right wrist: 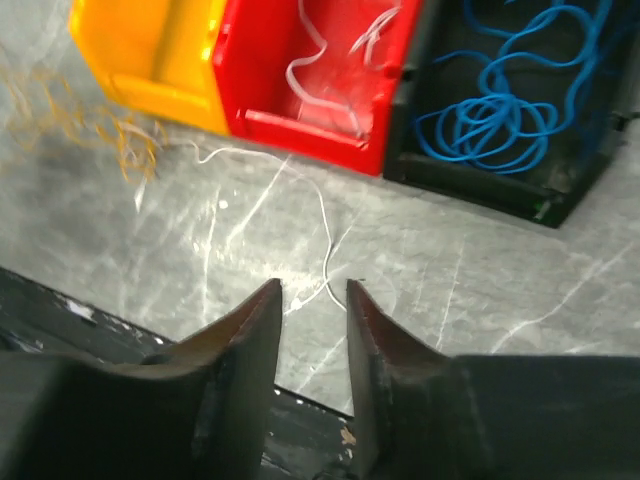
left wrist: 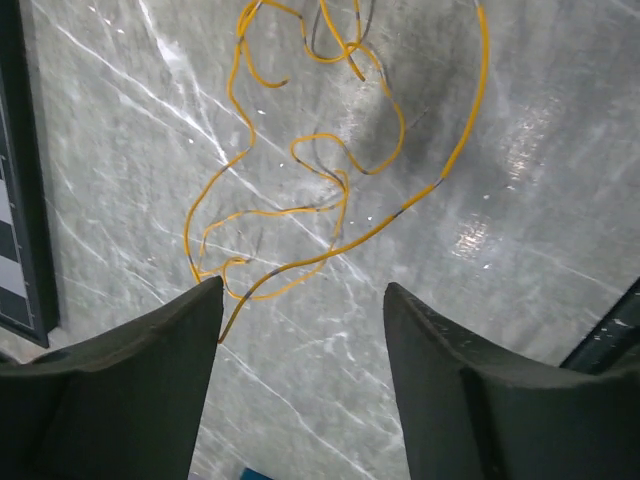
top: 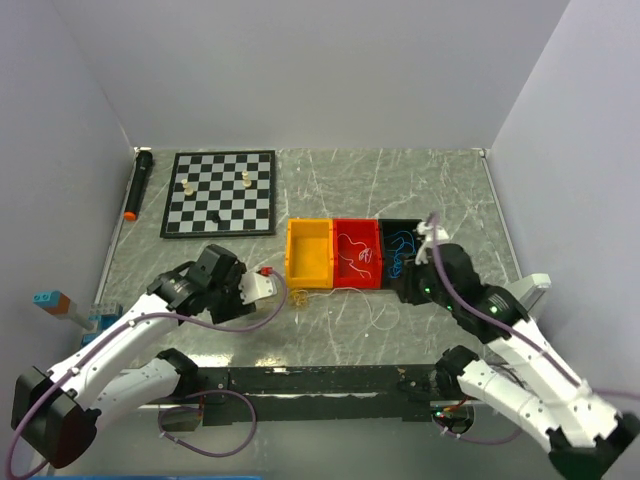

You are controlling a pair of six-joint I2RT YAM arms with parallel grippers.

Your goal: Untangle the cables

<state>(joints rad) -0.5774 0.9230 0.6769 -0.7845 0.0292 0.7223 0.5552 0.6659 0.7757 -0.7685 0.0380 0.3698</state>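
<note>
A loose tangle of yellow cables [left wrist: 330, 180] lies on the marble table just ahead of my left gripper [left wrist: 300, 290], which is open and empty; one strand end sits by its left fingertip. In the top view the yellow cables [top: 302, 297] lie in front of the yellow bin [top: 309, 270], right of my left gripper [top: 268, 287]. A white cable [right wrist: 325, 230] trails over the table from the yellow tangle to between the tips of my right gripper [right wrist: 312, 285], whose jaws stand narrowly apart above it. Blue cables [right wrist: 500, 120] lie coiled in the black bin [right wrist: 470, 180].
More white strands [right wrist: 310, 70] lie in the red bin. A chessboard [top: 220, 192] with a few pieces and a black marker [top: 137, 185] lie at the back left. Blue and orange blocks [top: 60, 305] sit at the left edge. A black rail [top: 320, 380] runs along the near edge.
</note>
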